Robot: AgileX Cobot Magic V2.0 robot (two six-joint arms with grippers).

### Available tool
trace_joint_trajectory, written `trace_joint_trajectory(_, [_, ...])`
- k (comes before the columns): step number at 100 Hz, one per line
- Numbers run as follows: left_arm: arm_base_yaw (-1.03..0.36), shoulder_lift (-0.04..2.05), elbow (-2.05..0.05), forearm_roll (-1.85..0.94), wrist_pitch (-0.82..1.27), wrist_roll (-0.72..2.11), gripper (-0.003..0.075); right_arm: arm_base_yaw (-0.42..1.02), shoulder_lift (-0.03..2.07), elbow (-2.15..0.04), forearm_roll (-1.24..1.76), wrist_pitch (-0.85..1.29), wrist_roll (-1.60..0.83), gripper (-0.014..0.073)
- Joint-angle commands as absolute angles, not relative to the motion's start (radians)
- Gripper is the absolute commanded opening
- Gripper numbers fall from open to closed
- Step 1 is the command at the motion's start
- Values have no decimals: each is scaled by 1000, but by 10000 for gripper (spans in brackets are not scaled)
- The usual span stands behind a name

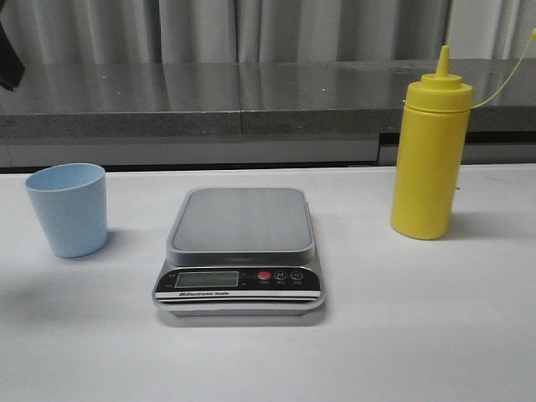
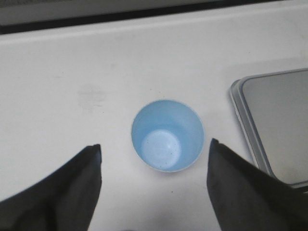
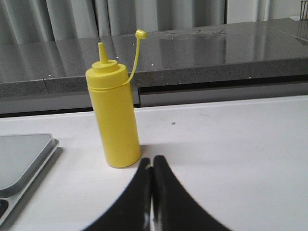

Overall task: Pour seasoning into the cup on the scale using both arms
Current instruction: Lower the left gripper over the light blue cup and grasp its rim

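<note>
Nearest the front camera sits the scale, its steel platform bare. At its nine o'clock stands the blue cup, upright on the white table; my left gripper hangs above it, fingers wide apart. At two o'clock stands the seasoning; my right gripper is pressed together, touching nothing.
</note>
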State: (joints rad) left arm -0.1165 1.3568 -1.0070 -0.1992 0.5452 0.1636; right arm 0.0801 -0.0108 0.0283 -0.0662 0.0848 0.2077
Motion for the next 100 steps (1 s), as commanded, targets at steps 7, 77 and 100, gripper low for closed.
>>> trace_joint_trajectory(7, [-123,1457,-1107,-213,521,166,459,77,-32,10,-72,7,207,-60])
trace_joint_trajectory(77, [-99,1800,-1226,-213,516,166,449,77,-32,10,-72,7,207,-60])
trace_joint_trajectory(100, [-99,1805,-1226,-213,509,166,190,77,-32,10,-72,7,207,-60])
